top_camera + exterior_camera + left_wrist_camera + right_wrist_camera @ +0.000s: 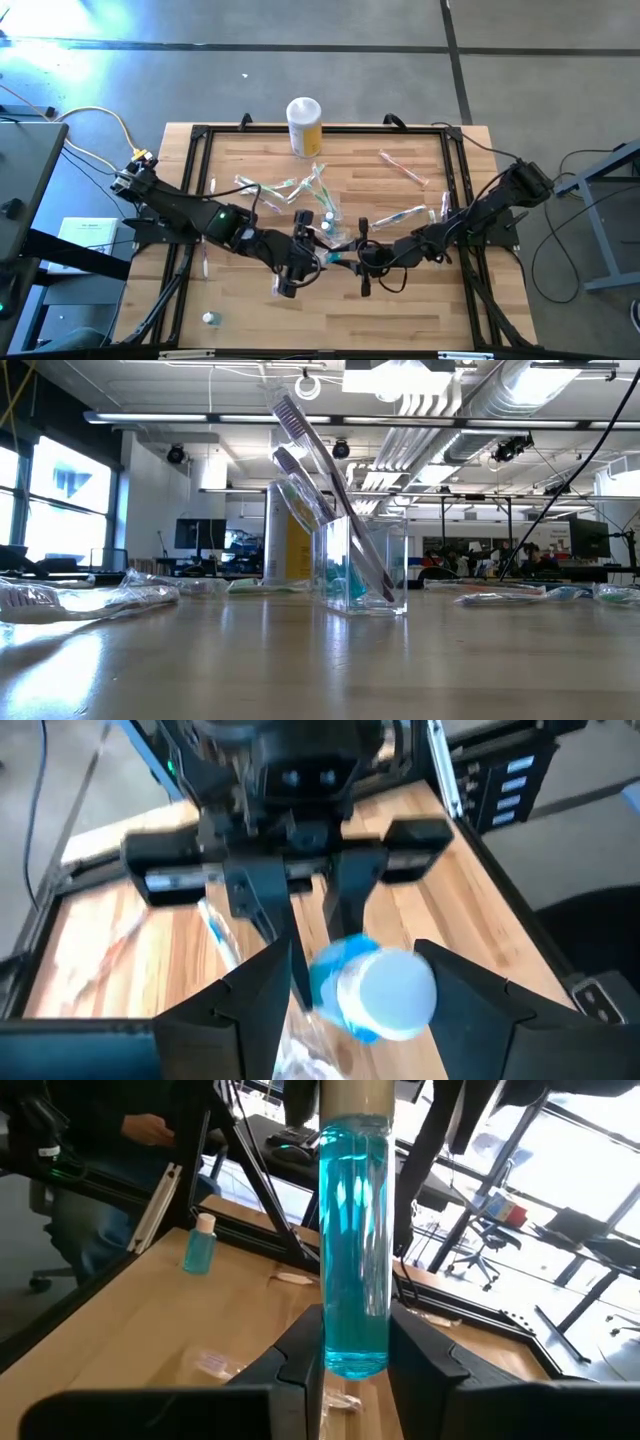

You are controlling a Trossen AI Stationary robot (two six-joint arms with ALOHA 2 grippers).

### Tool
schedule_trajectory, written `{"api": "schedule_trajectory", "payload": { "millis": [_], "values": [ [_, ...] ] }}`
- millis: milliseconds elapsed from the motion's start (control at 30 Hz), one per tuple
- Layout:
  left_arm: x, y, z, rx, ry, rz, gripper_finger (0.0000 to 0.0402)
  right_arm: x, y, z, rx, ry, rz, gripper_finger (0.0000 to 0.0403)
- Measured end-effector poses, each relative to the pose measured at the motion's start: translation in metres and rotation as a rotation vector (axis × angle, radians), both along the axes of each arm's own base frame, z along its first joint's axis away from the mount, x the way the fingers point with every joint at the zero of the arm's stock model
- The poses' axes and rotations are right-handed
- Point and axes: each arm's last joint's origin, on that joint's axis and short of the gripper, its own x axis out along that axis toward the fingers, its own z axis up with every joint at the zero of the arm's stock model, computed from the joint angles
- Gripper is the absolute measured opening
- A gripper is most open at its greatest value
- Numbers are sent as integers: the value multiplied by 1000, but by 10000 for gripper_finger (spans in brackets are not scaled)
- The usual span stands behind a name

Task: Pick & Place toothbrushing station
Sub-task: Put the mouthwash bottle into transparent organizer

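Observation:
A clear plastic cup (365, 565) stands mid-table with two toothbrushes (310, 450) leaning in it, heads up. More toothbrushes (290, 185) lie flat on the wood around it. Just near of the cup (326, 213), my two grippers meet tip to tip. My right gripper (355, 1315) is shut on a small blue bottle (355, 1240) with a pale cap. My left gripper (355, 948) is open, one finger on either side of the capped end (390, 992). Neither gripper shows in the low view. My right gripper pinches the blue bottle's bottom end (355, 1355) between its two fingers, coming about level from the table's right. The bottle sticks out ahead of the fingers, slanting up toward my left gripper, and is lifted clear of the table.
A yellow canister (304, 126) with a white lid stands at the far middle. A second small blue bottle (199, 1246) stands upright near the front left (209, 318). A black frame (200, 135) rims the tabletop. A person's hand (150, 1125) shows beyond the table.

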Motion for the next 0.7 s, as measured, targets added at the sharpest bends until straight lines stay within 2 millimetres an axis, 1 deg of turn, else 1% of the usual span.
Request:
{"api": "schedule_trajectory", "payload": {
  "millis": [100, 300, 467, 567, 700],
  "values": [
    [-1, 1, -2, -9, 27, 12, 203, 0, 0, 0, 0, 0, 1, 74],
    [-1, 1, -3, -10, 29, 17, 203, 0, 0, 0, 1, -1, -1, 74],
    [6, 7, -7, -24, 40, 53, 198, 0, -1, 0, -2, -2, -27, 74],
    [11, 9, -11, -19, 44, 60, 177, 0, -1, 0, -1, -2, -31, 74],
    [12, 9, -13, -17, 54, 52, 130, 0, -1, 0, 1, 3, -32, 74]
  ]
}}
